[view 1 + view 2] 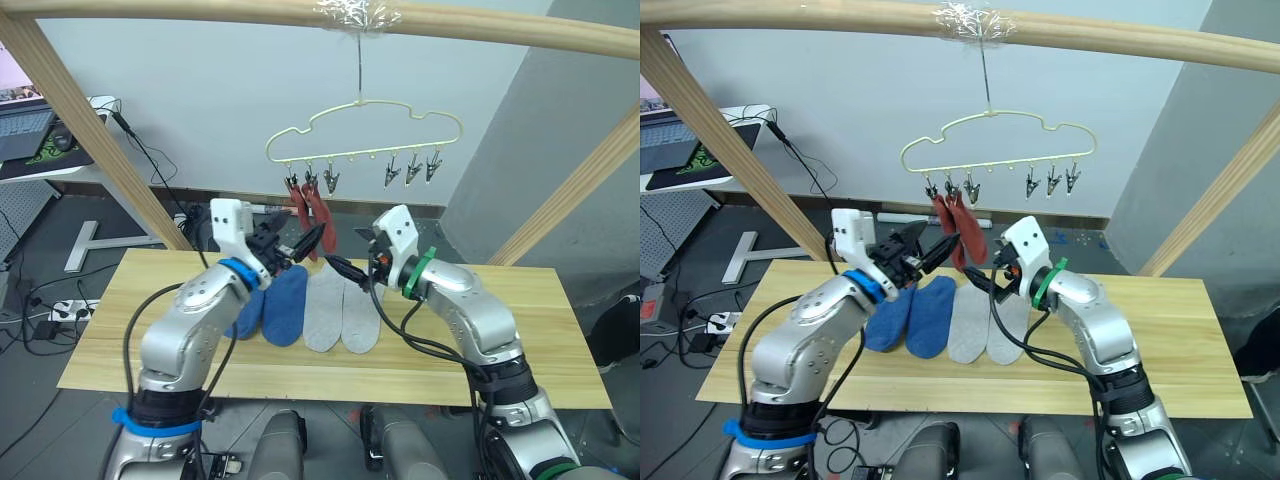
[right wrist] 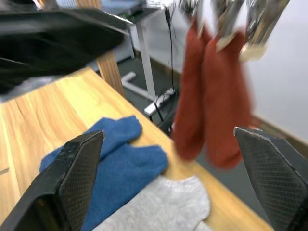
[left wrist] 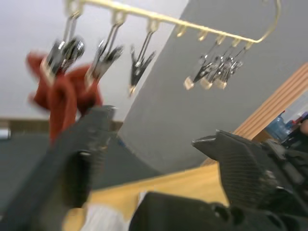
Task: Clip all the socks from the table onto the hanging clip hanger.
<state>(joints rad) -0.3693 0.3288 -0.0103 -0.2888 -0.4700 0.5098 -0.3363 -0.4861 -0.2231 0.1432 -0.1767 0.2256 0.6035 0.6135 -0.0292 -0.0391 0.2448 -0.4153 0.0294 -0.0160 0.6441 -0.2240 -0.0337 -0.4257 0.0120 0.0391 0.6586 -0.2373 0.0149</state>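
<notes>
The cream clip hanger (image 1: 365, 128) hangs from the top bar. Two rust red socks (image 1: 314, 212) are clipped side by side at its left end; the other clips (image 3: 211, 72) are bare. On the wooden table (image 1: 520, 340) lie two blue socks (image 1: 272, 305) and two light grey socks (image 1: 342, 312) in a row. My left gripper (image 1: 300, 248) is open, raised just below and left of the red socks. My right gripper (image 1: 346, 268) is open too, hovering over the grey socks (image 2: 163, 207) and facing the red socks (image 2: 211, 106). Neither holds anything.
A thick wooden frame bar (image 1: 200, 12) runs overhead, with slanted posts on the left (image 1: 90, 130) and on the right (image 1: 570, 190). A white desk with a laptop (image 1: 25, 130) stands far left. Cables and a power strip (image 1: 60, 310) lie on the floor.
</notes>
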